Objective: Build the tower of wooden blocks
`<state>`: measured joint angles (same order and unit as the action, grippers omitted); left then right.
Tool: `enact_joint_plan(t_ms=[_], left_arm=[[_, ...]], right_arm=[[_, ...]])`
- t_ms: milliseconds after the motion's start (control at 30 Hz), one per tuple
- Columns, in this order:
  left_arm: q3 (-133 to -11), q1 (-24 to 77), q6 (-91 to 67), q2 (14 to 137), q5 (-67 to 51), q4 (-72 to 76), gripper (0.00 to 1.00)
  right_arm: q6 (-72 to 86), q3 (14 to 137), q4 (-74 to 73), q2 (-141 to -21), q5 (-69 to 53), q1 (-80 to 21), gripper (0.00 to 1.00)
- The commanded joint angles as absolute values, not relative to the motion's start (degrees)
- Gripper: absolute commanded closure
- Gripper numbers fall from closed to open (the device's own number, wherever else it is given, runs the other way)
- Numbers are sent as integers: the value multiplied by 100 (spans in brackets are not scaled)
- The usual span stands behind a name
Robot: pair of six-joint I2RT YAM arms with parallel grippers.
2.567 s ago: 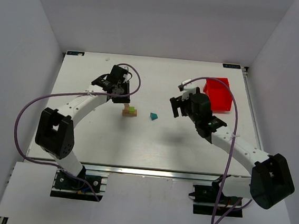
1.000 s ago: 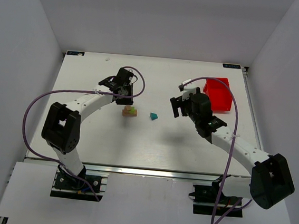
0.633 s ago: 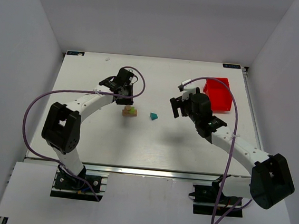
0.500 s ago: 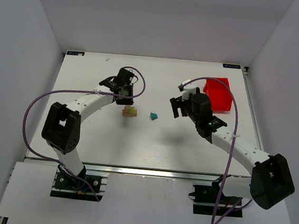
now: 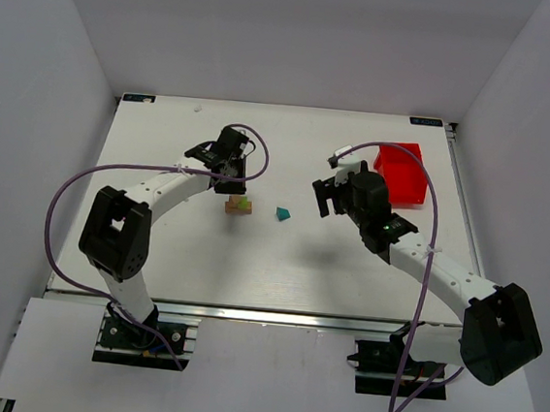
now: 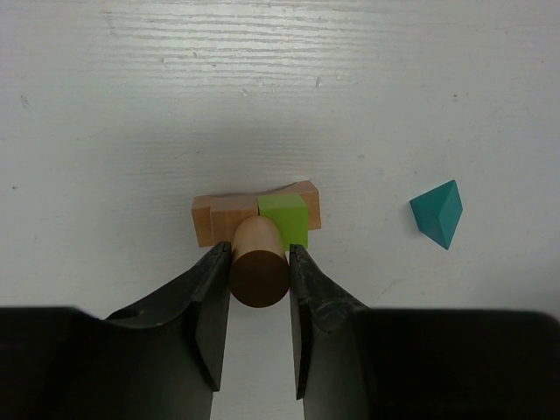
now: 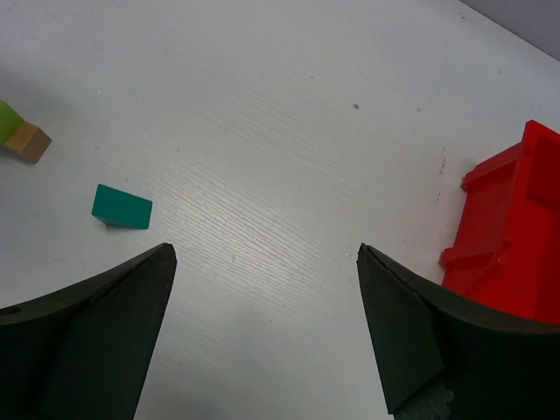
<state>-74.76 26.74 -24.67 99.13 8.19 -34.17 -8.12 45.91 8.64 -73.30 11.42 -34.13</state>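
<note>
The white surface carries the tower a little left of its middle, and every place below is given from this tower. The right arm comes in from the near right side and the left arm from the near left. The red bin sits well to the right and somewhat farther back. The right tool hangs to the right, between tower and bin, with its jaws spread wide and nothing in them. The left tool is directly over the tower and is clenched on a tan cylinder. Whether the cylinder already touches the tower cannot be told. The tower is low, with tan blocks lying in a row and a green block among them. The teal block lies near on the right, apart from the tower.
</note>
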Motion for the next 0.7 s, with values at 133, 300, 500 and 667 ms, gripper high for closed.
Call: enact_joint_plan(t_ms=[133,300,500,667], left_arm=[[-7638,2725,-2426,9888,879,-3392,100],[-7629,2760,-2426,9861,1037,-3419,84],[-7594,2821,-2364,9747,993,-3357,56],[-7611,2856,-2391,9712,1098,-3375,45]], right_arm=[[-896,4720,932,-7163,1099,-3393,11],[-905,4720,932,-7172,1072,-3401,11],[-932,4711,905,-7163,1011,-3401,11],[-949,4711,870,-7181,827,-3401,11]])
